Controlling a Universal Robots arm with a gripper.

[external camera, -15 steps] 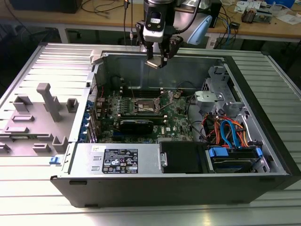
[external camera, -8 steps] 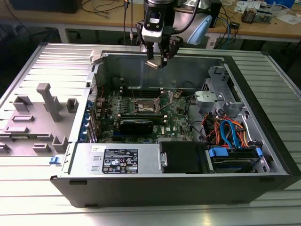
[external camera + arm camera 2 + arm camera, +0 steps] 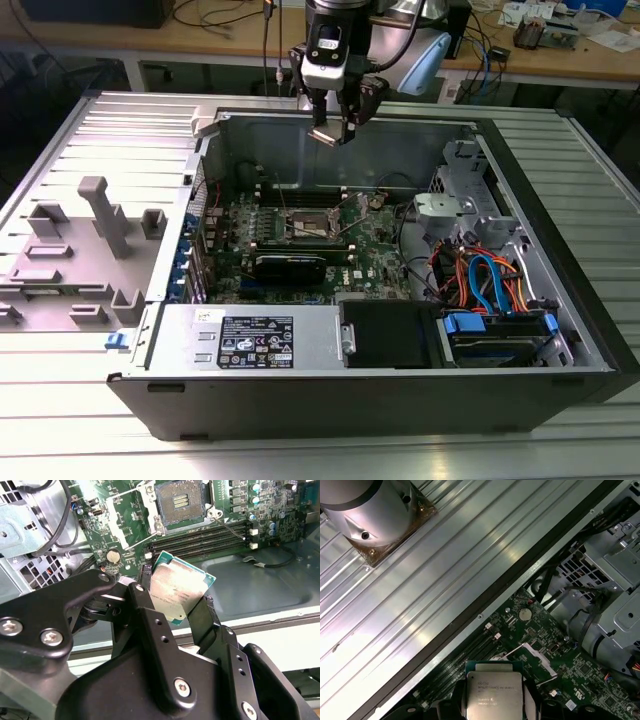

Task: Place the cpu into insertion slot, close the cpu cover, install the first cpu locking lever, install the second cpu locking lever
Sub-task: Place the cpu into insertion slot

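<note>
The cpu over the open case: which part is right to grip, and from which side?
Take the cpu by two opposite thin edges, coming from the metal-top side. It is a flat square. The gripper holds it so, jaws shut on those edges, which probably leaves the underside free for the insertion slot.

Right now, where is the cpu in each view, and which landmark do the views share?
Exterior view: cpu held in the gripper, high above the case.
Second wrist view: cpu tilted in the gripper, in front of the memory slots.
First wrist view: cpu seen face-on, partly covering the memory slots.
Shared landmark: the memory slots.
</note>
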